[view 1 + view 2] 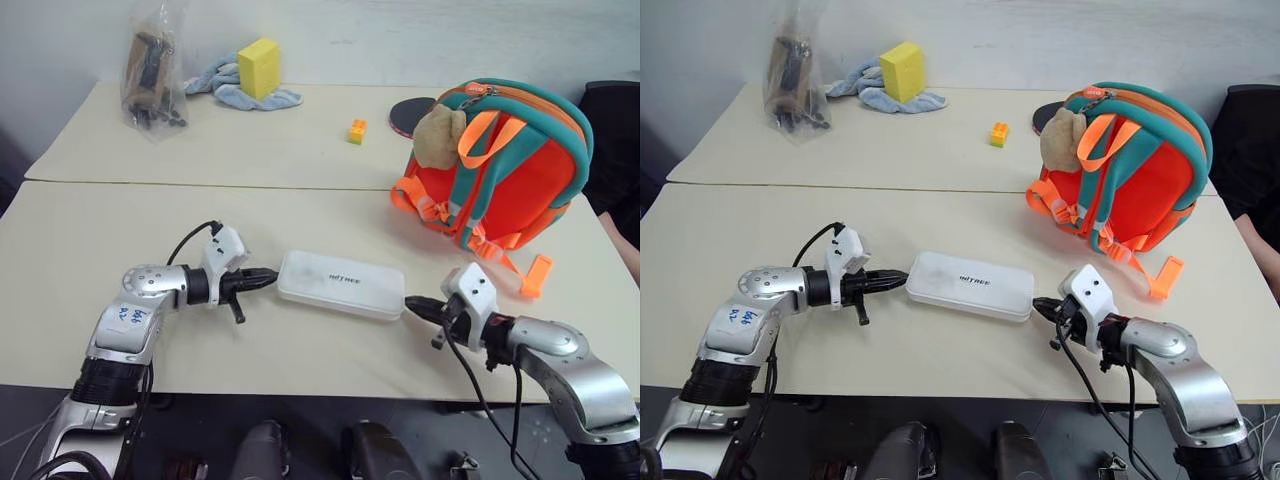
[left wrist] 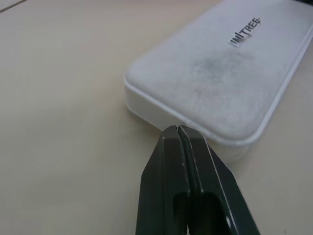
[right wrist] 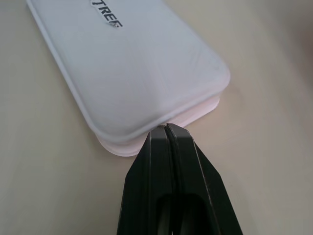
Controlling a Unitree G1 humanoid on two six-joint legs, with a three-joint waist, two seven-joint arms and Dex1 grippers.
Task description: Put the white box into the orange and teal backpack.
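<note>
The white box (image 1: 341,285) lies flat on the near table with dark lettering on its lid. My left gripper (image 1: 272,280) is shut, its tips against the box's left end. At the box's right end my right gripper (image 1: 409,303) is shut too, tips touching that end. In the left wrist view the shut fingers (image 2: 178,147) meet the box (image 2: 215,73) at its rim; the right wrist view shows shut fingers (image 3: 168,147) meeting the box (image 3: 142,63) likewise. The orange and teal backpack (image 1: 510,170) stands upright at the right, behind the box, with a tan plush toy (image 1: 438,137) on it.
On the far table are a yellow block (image 1: 259,67) on a blue cloth (image 1: 228,88), a clear bag of dark items (image 1: 152,75), a small yellow-orange brick (image 1: 357,131) and a dark round disc (image 1: 408,115). A seam (image 1: 200,184) divides the two tables.
</note>
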